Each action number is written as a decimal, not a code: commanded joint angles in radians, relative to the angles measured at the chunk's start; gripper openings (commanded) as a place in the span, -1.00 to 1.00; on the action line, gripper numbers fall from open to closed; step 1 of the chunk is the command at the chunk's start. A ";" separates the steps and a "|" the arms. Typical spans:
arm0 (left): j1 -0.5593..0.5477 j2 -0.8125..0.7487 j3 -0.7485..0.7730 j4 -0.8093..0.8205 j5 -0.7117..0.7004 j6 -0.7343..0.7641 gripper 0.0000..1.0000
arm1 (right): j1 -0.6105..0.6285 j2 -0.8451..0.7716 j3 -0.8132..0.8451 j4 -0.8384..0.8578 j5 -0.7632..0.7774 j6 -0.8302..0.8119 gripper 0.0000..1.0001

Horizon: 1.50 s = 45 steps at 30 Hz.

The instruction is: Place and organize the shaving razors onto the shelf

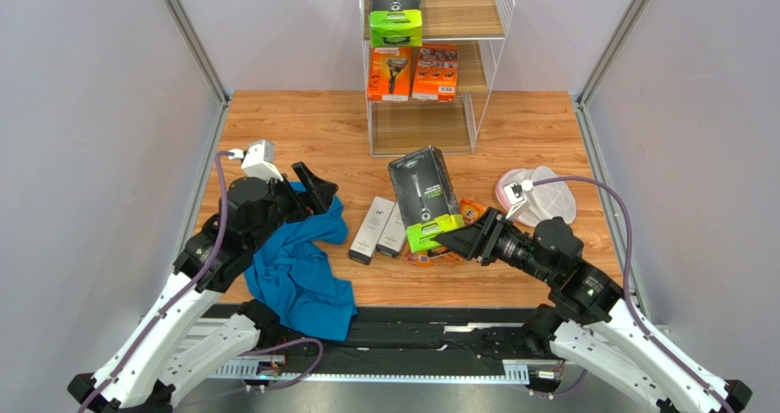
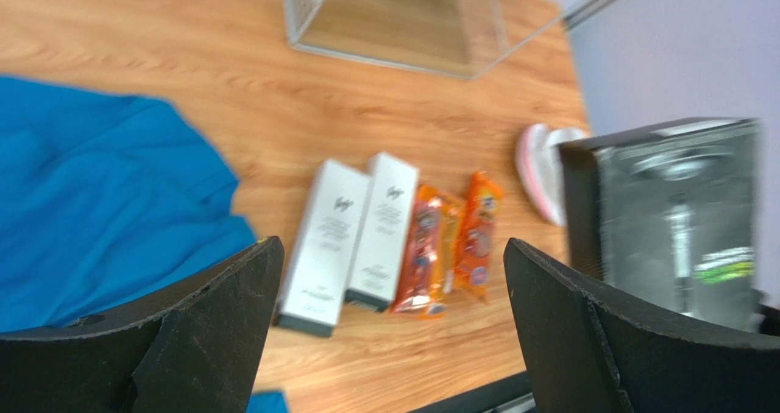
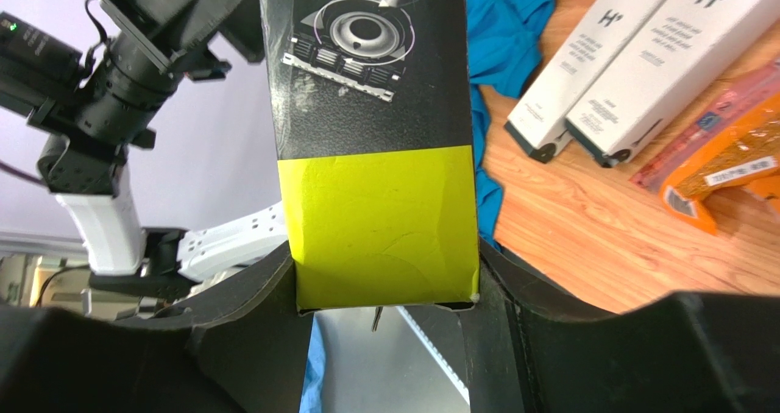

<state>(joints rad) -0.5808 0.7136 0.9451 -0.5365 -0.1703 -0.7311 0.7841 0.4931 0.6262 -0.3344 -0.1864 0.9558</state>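
My right gripper (image 1: 449, 239) (image 3: 384, 285) is shut on the lime-green end of a black razor box (image 1: 423, 198) (image 3: 375, 139) (image 2: 682, 221), holding it tilted above the table. Two slim white boxes (image 1: 371, 229) (image 2: 322, 235) (image 3: 586, 66) lie side by side on the wood, with orange blister packs (image 1: 471, 214) (image 2: 421, 248) (image 3: 723, 148) beside them. My left gripper (image 1: 316, 189) (image 2: 394, 312) is open and empty over the blue cloth's edge. The shelf (image 1: 485, 66) (image 2: 394, 20) holds another black box (image 1: 395, 11) on an upper tier and two orange boxes (image 1: 388, 73) on the tier below.
A crumpled blue cloth (image 1: 297, 267) (image 2: 92, 203) lies under my left arm at the near left. A round white pink-rimmed mesh item (image 1: 540, 194) (image 2: 540, 171) sits behind my right arm. Grey walls close in both sides.
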 commanded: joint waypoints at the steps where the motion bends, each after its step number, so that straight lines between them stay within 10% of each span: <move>1: -0.001 0.024 0.020 -0.137 -0.065 0.004 0.98 | 0.000 0.013 0.131 0.104 0.080 -0.038 -1.00; 24: -0.002 0.026 -0.129 -0.082 0.061 0.007 0.98 | -0.315 0.789 1.214 -0.020 -0.346 -0.126 -1.00; 45: -0.001 0.040 -0.190 -0.059 0.101 0.036 0.98 | -0.641 1.236 1.650 0.072 -0.492 0.170 -1.00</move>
<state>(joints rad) -0.5808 0.7547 0.7620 -0.6300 -0.0925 -0.7147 0.1616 1.6890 2.1281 -0.4191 -0.6170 1.0428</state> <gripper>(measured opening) 0.990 0.551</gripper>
